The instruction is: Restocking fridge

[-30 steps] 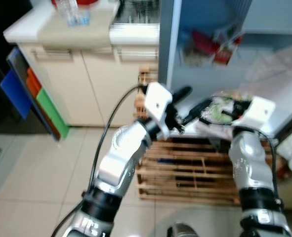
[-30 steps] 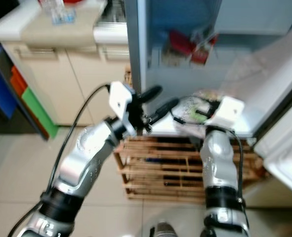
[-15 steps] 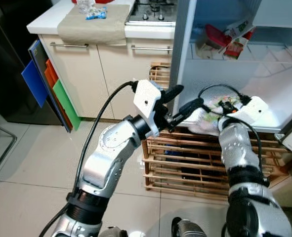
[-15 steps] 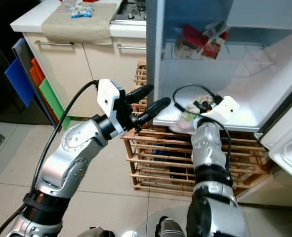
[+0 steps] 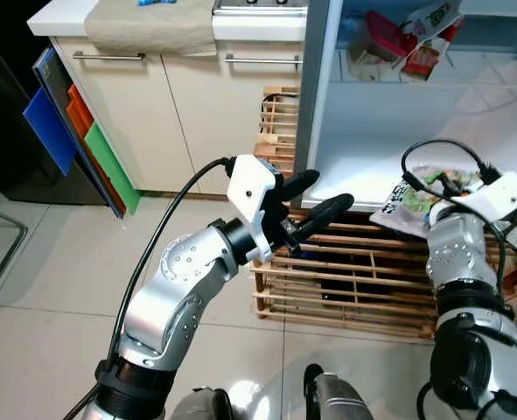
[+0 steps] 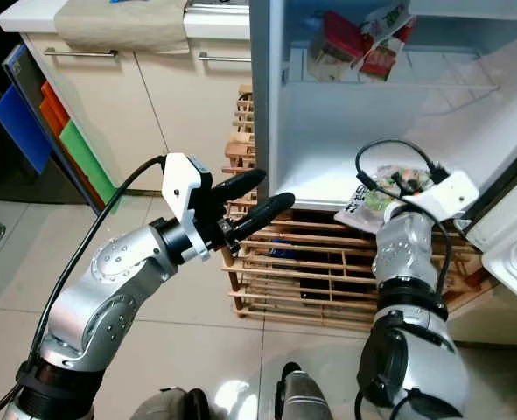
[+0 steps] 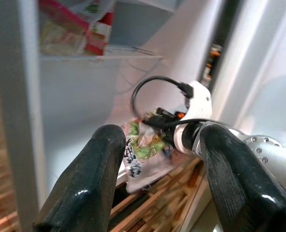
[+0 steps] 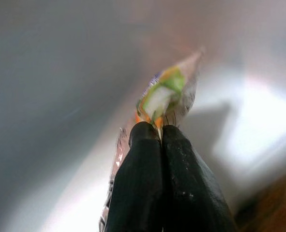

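A clear plastic food packet (image 5: 413, 199) with green and white contents lies at the front edge of the open fridge's (image 6: 328, 131) white lower shelf (image 5: 363, 166). The right pincer (image 8: 160, 137) has its two black fingers pressed together on the packet's edge, clamping it. The left pincer (image 5: 315, 197) hovers with its fingers apart beside the fridge's left wall, near the packet and touching nothing. Red and white packages (image 5: 407, 39) sit on the shelf above. A wooden slatted crate (image 5: 354, 280) stands on the tiled floor (image 5: 48, 289) under the fridge. Cream cabinets (image 5: 197, 105) stand further left.
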Available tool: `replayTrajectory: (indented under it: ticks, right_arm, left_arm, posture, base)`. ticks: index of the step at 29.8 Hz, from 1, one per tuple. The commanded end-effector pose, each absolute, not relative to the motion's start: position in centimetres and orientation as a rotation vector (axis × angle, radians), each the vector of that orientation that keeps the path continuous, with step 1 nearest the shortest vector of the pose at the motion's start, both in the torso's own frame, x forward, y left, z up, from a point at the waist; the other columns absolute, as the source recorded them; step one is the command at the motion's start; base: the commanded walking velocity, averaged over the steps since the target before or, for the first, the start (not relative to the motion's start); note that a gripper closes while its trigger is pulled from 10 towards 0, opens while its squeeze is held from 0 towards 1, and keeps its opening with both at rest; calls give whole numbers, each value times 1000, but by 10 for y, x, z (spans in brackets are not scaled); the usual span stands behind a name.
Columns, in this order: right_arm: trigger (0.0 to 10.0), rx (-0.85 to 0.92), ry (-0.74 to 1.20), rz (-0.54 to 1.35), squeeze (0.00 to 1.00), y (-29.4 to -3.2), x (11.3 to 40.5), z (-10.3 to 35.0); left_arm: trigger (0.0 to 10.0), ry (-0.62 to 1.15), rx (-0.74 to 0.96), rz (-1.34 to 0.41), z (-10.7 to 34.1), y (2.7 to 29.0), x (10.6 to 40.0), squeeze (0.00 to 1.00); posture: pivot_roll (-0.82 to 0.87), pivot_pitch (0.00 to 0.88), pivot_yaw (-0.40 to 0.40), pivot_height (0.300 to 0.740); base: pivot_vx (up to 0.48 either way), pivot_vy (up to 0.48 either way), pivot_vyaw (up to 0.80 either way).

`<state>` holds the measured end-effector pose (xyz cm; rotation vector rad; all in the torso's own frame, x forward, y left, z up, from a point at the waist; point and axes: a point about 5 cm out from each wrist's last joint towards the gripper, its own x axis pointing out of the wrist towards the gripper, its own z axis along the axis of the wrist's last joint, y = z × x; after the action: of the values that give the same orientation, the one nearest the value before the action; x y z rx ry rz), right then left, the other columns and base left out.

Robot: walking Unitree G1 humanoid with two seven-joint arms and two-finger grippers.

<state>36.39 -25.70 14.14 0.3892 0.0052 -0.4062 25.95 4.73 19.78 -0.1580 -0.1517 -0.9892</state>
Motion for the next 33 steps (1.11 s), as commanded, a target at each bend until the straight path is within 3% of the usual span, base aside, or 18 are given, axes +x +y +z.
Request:
replayTrajectory:
  ticks: [1,3,9,12,17,25,33]
  right_arm:
    - [0,239,-75,-285,0,-247,373,169]
    - [0,50,-130,-161,0,-236,380,191]
    - [0,79,-123,-157,0,-234,390,203]
    - [0,22,-120,-90,0,-220,395,205]
    - [0,-43,-66,-21,0,-203,398,194]
    - [0,-154,-27,10,0,-205,394,177]
    - [0,-510,-156,115,0,-195,394,193]
  left_arm:
    - [10000,-148,-170,-991,198,44,256,0]
    - [10000,-150,-198,-973,198,40,254,0]
    - [10000,-143,-245,-931,194,35,251,0]
    - [10000,-147,-255,-907,194,34,252,0]
    - [10000,-144,-237,-869,193,39,253,0]
    - [10000,-144,-234,-856,196,42,249,0]
    - [10000,-133,-230,-847,196,42,247,0]
  posture:
    - [-54,232,29,740]
    - [-84,233,-11,740]
    - [-108,235,-61,740]
    - [-95,245,-83,740]
    - [-81,261,-92,740]
    - [-57,296,-79,740]
    - [-49,319,-72,740]
  base:
    - [0,0,0]
    - [0,0,0]
    - [0,0,0]
    - [0,0,0]
    - [0,0,0]
    - [0,0,0]
    - [0,0,0]
